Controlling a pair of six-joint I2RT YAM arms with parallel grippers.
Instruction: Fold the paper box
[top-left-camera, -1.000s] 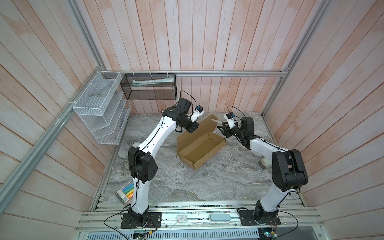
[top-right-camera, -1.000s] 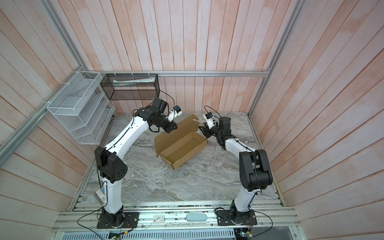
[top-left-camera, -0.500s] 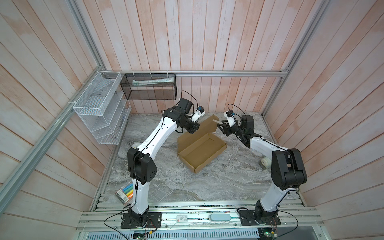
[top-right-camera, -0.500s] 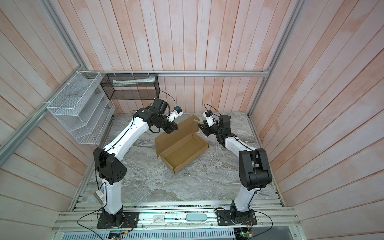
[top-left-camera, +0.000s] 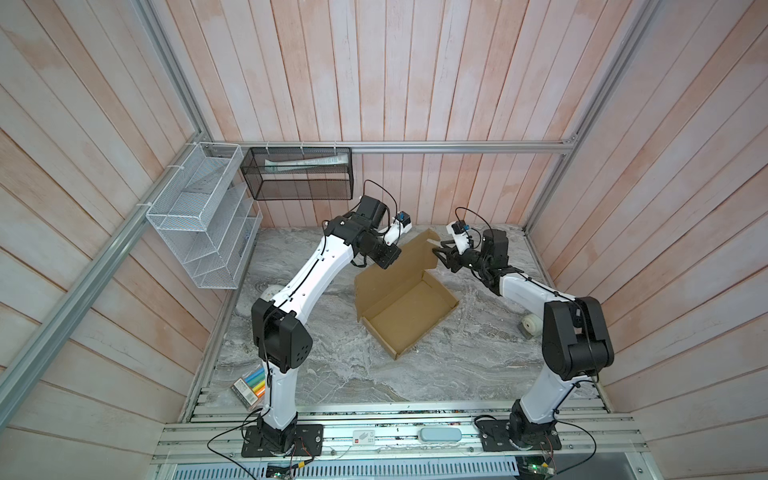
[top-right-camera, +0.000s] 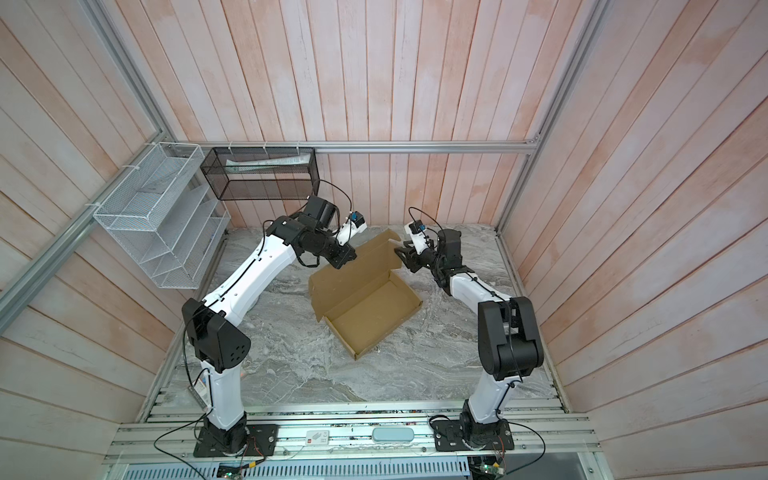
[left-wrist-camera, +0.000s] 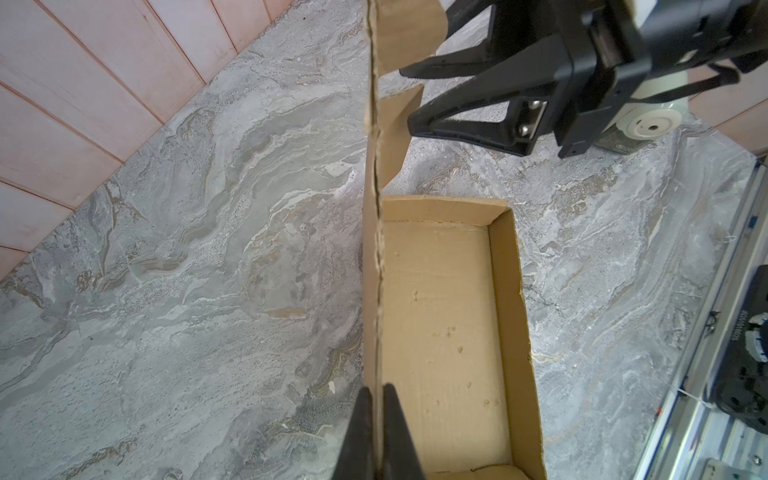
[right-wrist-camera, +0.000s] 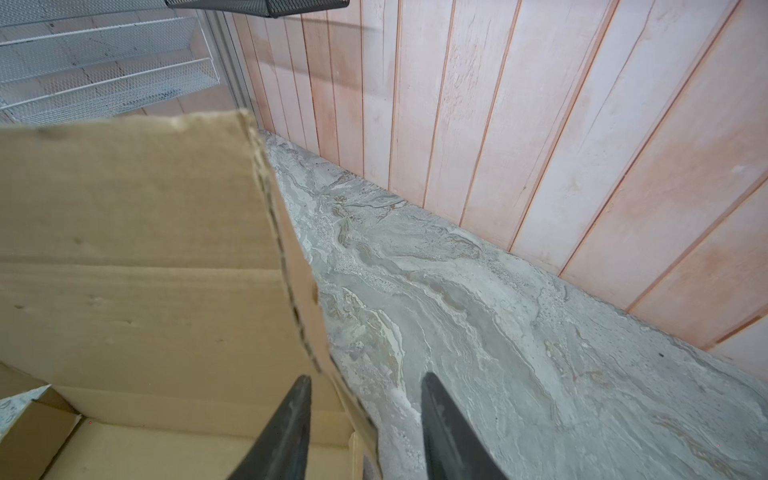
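Note:
The paper box is brown cardboard, a shallow open tray on the marble table with its lid standing up along the far side. My left gripper is shut on the lid's top edge, fingers pinching the sheet from both sides. My right gripper is open at the lid's right end. The side flap's edge of the box runs between its fingers without being pinched. The left wrist view shows the tray floor and the right gripper by the flaps.
A white wire rack and a black mesh basket hang on the back left walls. A white tape roll lies at the table's right edge. A pack of coloured markers lies front left. The back wall is close behind the lid.
The lid has been lifted more upright and the box has turned slightly. My right gripper has moved in onto the lid's side flap, its jaws a little narrower.

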